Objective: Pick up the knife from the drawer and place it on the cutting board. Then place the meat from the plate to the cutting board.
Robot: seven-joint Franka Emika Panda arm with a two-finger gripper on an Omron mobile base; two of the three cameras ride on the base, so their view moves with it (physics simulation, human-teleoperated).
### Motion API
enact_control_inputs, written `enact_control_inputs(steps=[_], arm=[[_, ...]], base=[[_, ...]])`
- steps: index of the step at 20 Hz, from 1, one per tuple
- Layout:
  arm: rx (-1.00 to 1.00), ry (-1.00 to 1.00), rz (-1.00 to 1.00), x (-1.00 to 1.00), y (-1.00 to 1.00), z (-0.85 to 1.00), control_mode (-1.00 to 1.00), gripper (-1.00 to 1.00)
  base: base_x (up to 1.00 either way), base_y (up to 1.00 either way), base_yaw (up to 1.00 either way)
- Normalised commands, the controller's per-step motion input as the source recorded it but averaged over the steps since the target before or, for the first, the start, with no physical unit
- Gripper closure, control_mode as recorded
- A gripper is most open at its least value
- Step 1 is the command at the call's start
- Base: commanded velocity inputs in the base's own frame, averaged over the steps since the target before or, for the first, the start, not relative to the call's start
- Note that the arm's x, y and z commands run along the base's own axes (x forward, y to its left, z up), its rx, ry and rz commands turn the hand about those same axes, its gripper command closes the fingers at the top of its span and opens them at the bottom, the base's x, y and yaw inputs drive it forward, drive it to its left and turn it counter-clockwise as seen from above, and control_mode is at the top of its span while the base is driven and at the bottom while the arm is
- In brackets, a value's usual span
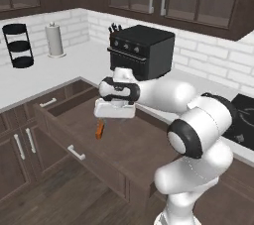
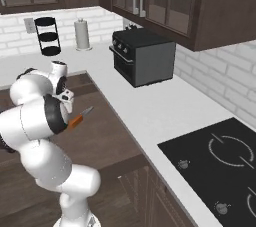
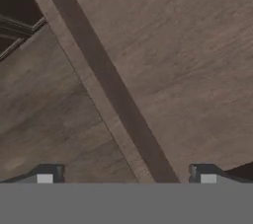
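The tool [image 3: 126, 176] was held spread and empty over the open drawer [image 1: 124, 144], evidently lined up so the knife [image 1: 99, 130] could be reached.

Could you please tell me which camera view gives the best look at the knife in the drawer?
The right base view: the knife shows both its orange handle and silver blade, lying on the floor of the drawer beside the arm. The left base view shows just its handle under the hand. The hand view catches one orange end at its top edge.
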Motion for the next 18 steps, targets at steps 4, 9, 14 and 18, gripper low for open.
enact_control_inputs(steps=[4, 9, 14, 18], arm=[[-0.22, 0.03, -0.31, 0.94, 0.02, -0.82, -1.00, -1.00], [-0.12, 0.02, -0.32, 0.75, 0.01, -0.76, -1.00, -1.00], [-0.01, -0.02, -0.25, 0.41, 0.07, -0.63, -1.00, -1.00], [0.00, -0.12, -0.08, 0.15, 0.06, -0.50, -1.00, -1.00]], base=[[0.00, 0.00, 0.00], [0.00, 0.00, 0.00], [0.00, 0.00, 0.00], [0.00, 0.00, 0.00]])
